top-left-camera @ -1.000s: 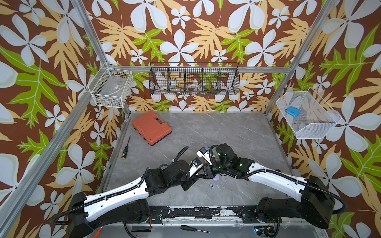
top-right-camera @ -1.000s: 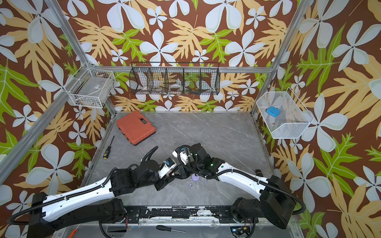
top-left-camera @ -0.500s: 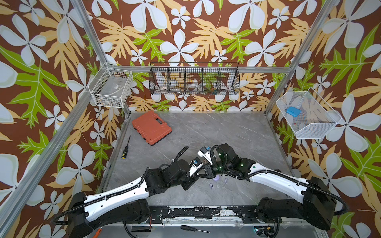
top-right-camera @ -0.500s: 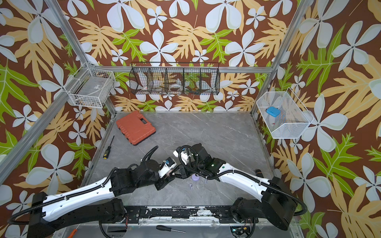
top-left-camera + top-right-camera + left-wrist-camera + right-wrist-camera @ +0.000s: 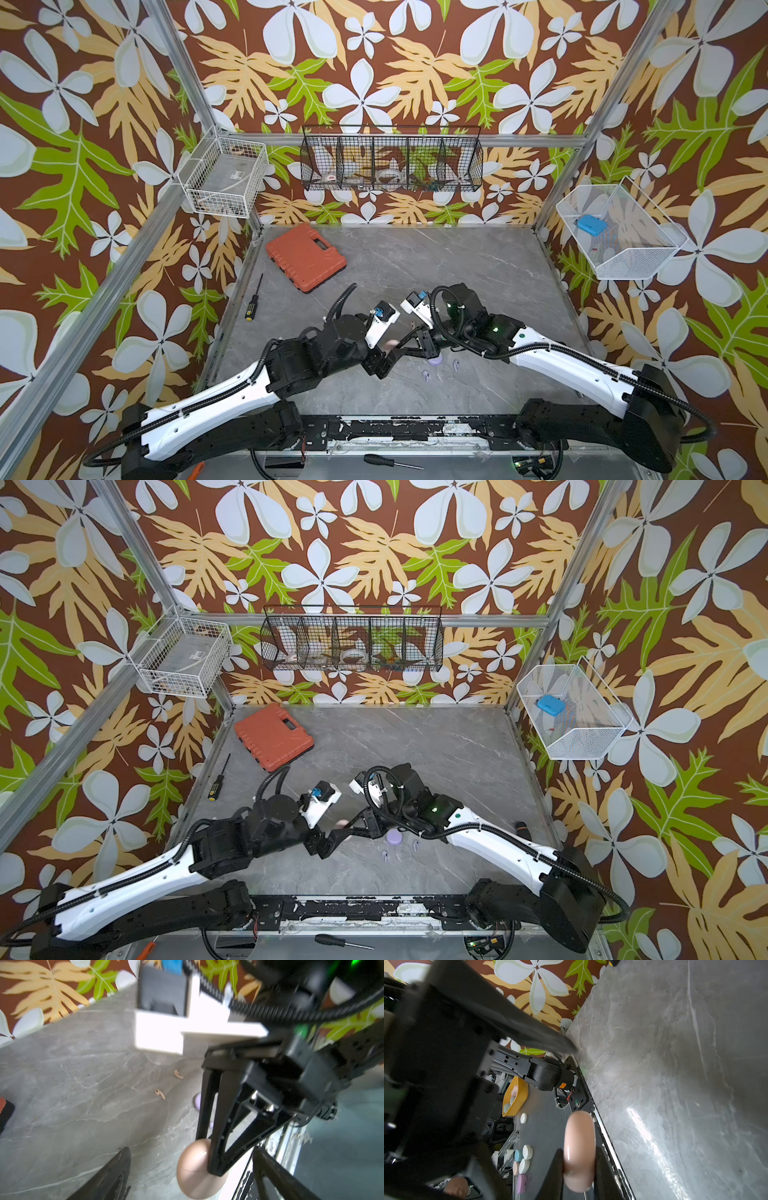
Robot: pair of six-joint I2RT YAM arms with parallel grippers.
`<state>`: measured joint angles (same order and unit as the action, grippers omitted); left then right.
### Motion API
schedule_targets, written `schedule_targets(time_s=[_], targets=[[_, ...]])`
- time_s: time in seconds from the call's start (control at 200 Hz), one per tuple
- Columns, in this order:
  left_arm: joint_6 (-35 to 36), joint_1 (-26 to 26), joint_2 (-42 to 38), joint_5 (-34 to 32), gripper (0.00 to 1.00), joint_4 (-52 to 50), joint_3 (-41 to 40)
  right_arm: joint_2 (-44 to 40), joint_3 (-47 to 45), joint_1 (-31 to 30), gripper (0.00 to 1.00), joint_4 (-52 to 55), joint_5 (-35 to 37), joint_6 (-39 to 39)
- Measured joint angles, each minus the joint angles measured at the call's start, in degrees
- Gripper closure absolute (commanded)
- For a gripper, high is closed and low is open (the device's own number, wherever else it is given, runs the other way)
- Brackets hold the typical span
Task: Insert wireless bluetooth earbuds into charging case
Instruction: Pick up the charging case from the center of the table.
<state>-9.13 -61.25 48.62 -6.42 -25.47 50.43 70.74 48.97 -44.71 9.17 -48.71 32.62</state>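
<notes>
Pink earbuds [image 5: 160, 1094] lying loose, right fingers [image 5: 603, 1169] pinching pink case [image 5: 579, 1147], left fingers [image 5: 112, 1176] spread wide, seemingly empty.

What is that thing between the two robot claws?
A pale pink round charging case, clamped by the right claw. The left claw stands open on either side of it, as the left wrist view shows.

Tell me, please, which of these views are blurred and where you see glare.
Left wrist view: the right gripper is smeared, while the pink earbuds look sharper. Right wrist view: a glare streak lies on the grey table; the pink case is fairly crisp. Both top views: evenly lit, sharp.
</notes>
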Motion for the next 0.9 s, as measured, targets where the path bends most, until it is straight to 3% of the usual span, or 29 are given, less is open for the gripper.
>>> schedule_targets(time_s=[0.215,0.44,0.691,0.901], targets=[[-6.14,0.44,-5.64,4.87,0.09,-2.95,0.46,-3.34,4.87,0.66,1.0,6.32,0.76,-3.98],[-9.27,8.66,-7.52,18.38,0.11,-5.55,-1.51,-6.4,6.16,0.66,1.0,8.35,0.96,-5.62],[-10.95,9.6,-5.57,33.53,0.18,-1.05,-3.89,-8.5,6.08,0.55,1.0,8.39,0.28,-5.75],[-11.28,9.66,-3.04,38.95,0.26,2.73,-4.11,-9.05,5.01,-0.07,1.0,8.13,-0.59,-5.79]])
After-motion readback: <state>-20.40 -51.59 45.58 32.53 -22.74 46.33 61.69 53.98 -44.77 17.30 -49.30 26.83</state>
